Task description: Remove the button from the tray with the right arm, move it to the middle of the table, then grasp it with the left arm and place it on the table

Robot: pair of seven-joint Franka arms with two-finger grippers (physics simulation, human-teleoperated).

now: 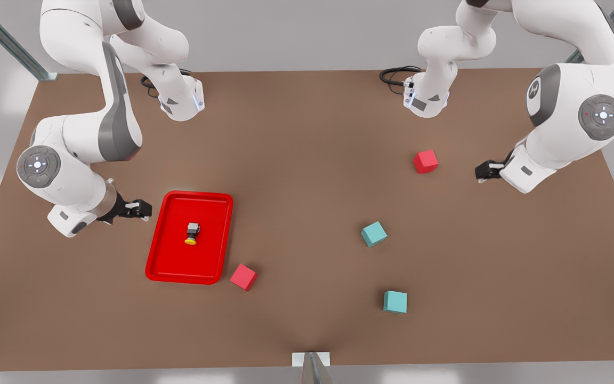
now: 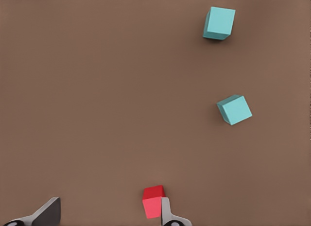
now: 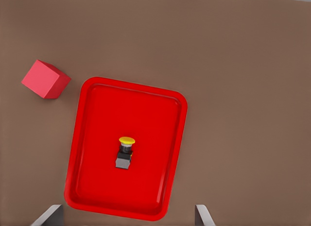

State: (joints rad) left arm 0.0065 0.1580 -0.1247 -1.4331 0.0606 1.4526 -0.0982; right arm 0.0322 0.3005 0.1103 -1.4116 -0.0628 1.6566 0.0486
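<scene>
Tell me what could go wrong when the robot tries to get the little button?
The button is tiny and lies on its side in the tray, so the open right gripper could pinch badly and drop it. A red cube sits right by the tray's corner and might get bumped. The left gripper, open, waits far off.

Right wrist view: button in tray

We see the button (image 3: 126, 152) lying inside the tray (image 3: 87, 138) on the table (image 3: 243, 90), a red cube (image 3: 45, 79) just beside the tray, and two spread fingertips (image 3: 48, 216).
</scene>
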